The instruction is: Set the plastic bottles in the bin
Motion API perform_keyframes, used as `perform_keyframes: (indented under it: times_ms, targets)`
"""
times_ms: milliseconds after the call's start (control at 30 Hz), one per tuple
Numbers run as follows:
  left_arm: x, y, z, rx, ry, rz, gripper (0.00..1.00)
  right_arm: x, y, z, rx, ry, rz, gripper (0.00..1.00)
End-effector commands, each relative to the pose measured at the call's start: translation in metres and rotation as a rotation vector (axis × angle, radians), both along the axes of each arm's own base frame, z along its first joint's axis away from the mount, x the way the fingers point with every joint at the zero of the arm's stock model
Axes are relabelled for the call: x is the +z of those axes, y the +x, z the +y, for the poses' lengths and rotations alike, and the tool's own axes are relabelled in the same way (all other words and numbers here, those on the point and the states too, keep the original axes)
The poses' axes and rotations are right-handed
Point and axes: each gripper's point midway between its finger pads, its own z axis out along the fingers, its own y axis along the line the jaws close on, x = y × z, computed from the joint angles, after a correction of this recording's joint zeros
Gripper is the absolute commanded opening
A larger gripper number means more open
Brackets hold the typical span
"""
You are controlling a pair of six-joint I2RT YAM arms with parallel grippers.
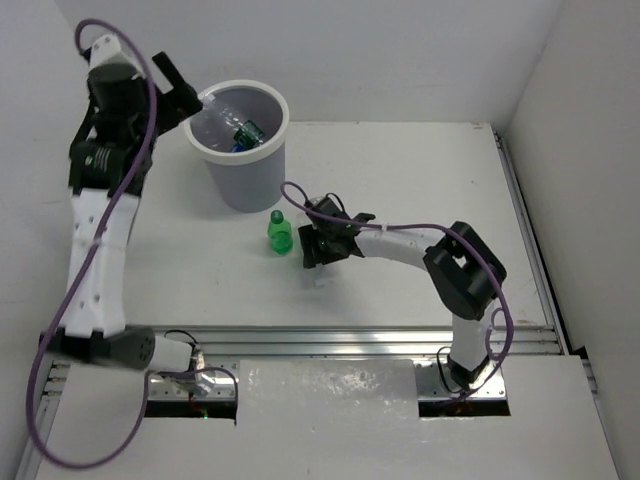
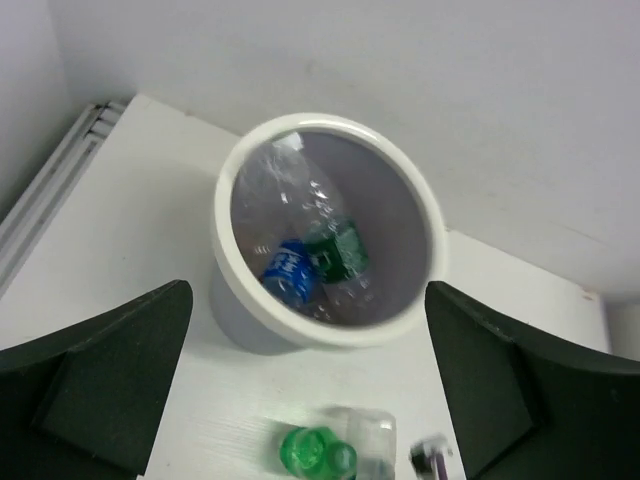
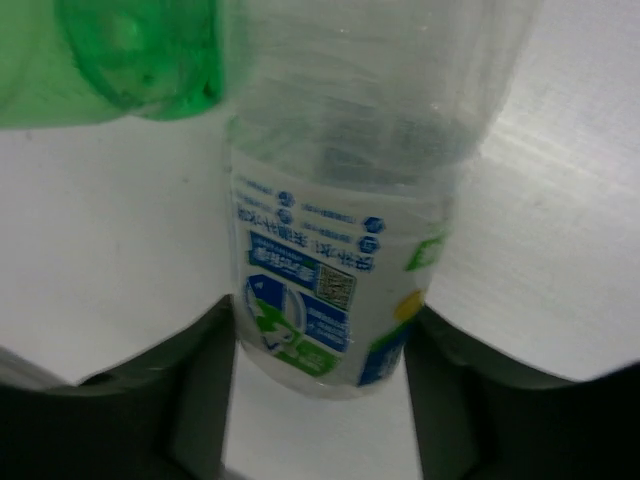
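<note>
White table (image 1: 420,180) | right gripper (image 3: 320,345) jaws clamp clear bottle (image 3: 335,270) beside green bottle (image 1: 280,233) | left gripper (image 1: 185,98) wide over bin (image 1: 245,180)

light: bright, even, diffuse overhead | shadows: soft, faint grey beside the round grey-lavender plastic bin (image 1: 243,175) on the white table (image 1: 420,180) | left wrist: crumpled clear plastic bottles (image 2: 290,190) in the bin motion-smeared, small green plastic bottle (image 2: 318,452) blurred | right wrist: clear blue-white-labelled plastic bottle (image 3: 320,290) label sharp, shoulder soft; streaky glare on table, right
</note>
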Motion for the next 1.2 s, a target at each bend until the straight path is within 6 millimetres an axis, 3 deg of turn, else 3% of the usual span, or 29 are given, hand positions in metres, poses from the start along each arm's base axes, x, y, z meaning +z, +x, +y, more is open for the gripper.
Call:
perform_keyframes:
  times_ms: [0, 33, 67, 100, 133, 167, 200, 233, 267, 300, 333, 467, 633, 767, 833, 867, 967, 1033, 1133, 1167]
  targets:
    - [0.002, -0.041, -0.021, -0.142, -0.027, -0.080, 1.00, 0.005, 0.011, -0.011, -0.046, -0.048, -0.080, 0.50]
    - [-0.007, -0.051, -0.028, -0.173, -0.050, -0.085, 1.00, 0.016, 0.014, -0.013, -0.044, -0.042, -0.120, 0.42]
    - [-0.026, -0.069, -0.050, -0.298, -0.084, -0.108, 1.00, 0.014, 0.009, -0.022, -0.045, -0.057, -0.120, 0.23]
    - [-0.037, -0.077, -0.061, -0.359, -0.110, -0.108, 1.00, 0.020, 0.007, -0.025, -0.044, -0.051, -0.140, 0.18]
    - [-0.050, -0.085, -0.074, -0.424, -0.144, -0.098, 1.00, 0.047, 0.008, -0.030, -0.049, -0.018, -0.205, 0.13]
    - [-0.080, -0.104, -0.105, -0.608, -0.213, -0.052, 1.00, 0.058, 0.004, -0.033, -0.039, 0.010, -0.229, 0.11]
    - [-0.079, -0.110, -0.122, -0.707, -0.238, -0.090, 1.00, 0.055, -0.009, -0.043, -0.018, 0.018, -0.227, 0.11]
    - [-0.109, -0.117, -0.136, -0.787, -0.296, -0.037, 1.00, 0.095, -0.010, -0.035, 0.040, 0.128, -0.338, 0.11]
    - [-0.110, -0.133, -0.157, -0.931, -0.330, -0.049, 1.00, 0.110, -0.026, -0.022, 0.150, 0.237, -0.346, 0.11]
    - [-0.106, -0.142, -0.177, -1.014, -0.345, -0.079, 1.00, 0.110, -0.044, -0.020, 0.236, 0.294, -0.342, 0.10]
    - [-0.115, -0.141, -0.184, -1.017, -0.346, -0.057, 1.00, 0.151, -0.060, -0.007, 0.368, 0.437, -0.431, 0.10]
    - [-0.107, -0.171, -0.240, -1.133, -0.364, -0.079, 1.00, 0.194, -0.086, -0.008, 0.466, 0.573, -0.528, 0.04]
    - [-0.101, -0.165, -0.262, -1.097, -0.355, -0.068, 1.00, 0.221, -0.085, -0.015, 0.411, 0.595, -0.582, 0.03]
    - [-0.113, -0.159, -0.283, -1.116, -0.367, -0.018, 1.00, 0.239, -0.093, -0.011, 0.452, 0.628, -0.592, 0.04]
    - [-0.120, -0.151, -0.288, -1.103, -0.361, 0.002, 0.90, 0.243, -0.101, -0.008, 0.496, 0.653, -0.587, 0.06]
    - [-0.123, -0.148, -0.288, -1.091, -0.357, 0.009, 0.86, 0.247, -0.103, -0.006, 0.516, 0.671, -0.600, 0.07]
    - [-0.130, -0.136, -0.286, -1.042, -0.321, 0.035, 0.86, 0.254, -0.113, -0.007, 0.553, 0.706, -0.619, 0.08]
    - [-0.126, -0.133, -0.284, -1.026, -0.304, 0.032, 0.93, 0.258, -0.108, -0.011, 0.522, 0.687, -0.642, 0.07]
    - [-0.122, -0.133, -0.279, -1.020, -0.277, 0.015, 0.96, 0.258, -0.110, -0.013, 0.525, 0.690, -0.651, 0.07]
    - [-0.120, -0.134, -0.280, -1.029, -0.274, 0.006, 0.88, 0.259, -0.116, -0.011, 0.559, 0.708, -0.647, 0.07]
